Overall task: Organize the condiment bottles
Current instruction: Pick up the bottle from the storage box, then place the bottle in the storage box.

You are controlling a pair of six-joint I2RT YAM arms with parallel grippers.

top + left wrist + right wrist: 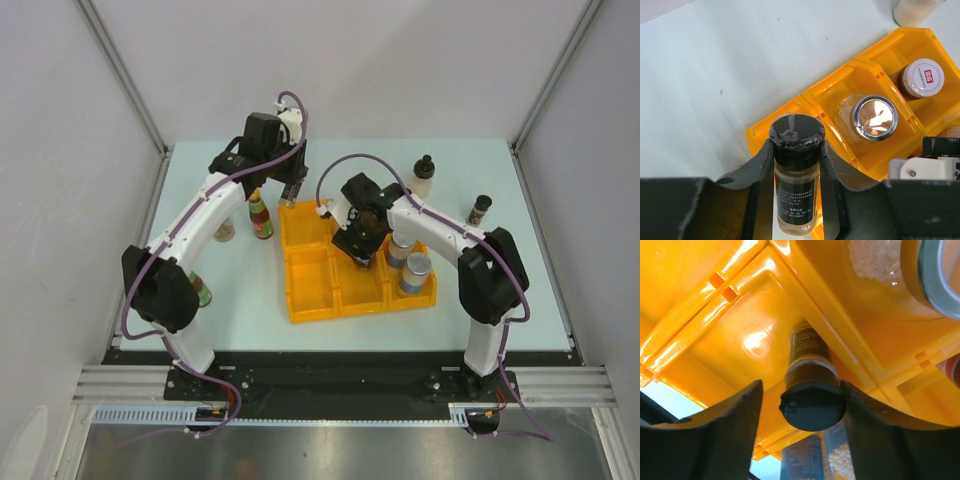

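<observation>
Two tools: left tool clamped on black-capped jar; right tool spread, dark-capped bottle in gap, inside tray.

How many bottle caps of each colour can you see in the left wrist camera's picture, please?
Black cap: 1
Silver cap: 1
White cap with a red label: 1
Total: 3

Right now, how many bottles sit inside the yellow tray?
5: three lidded jars in the tray's right-hand column, one black-capped bottle under the right gripper and one silver-lidded jar, both middle column. The right arm may hide others.
</observation>
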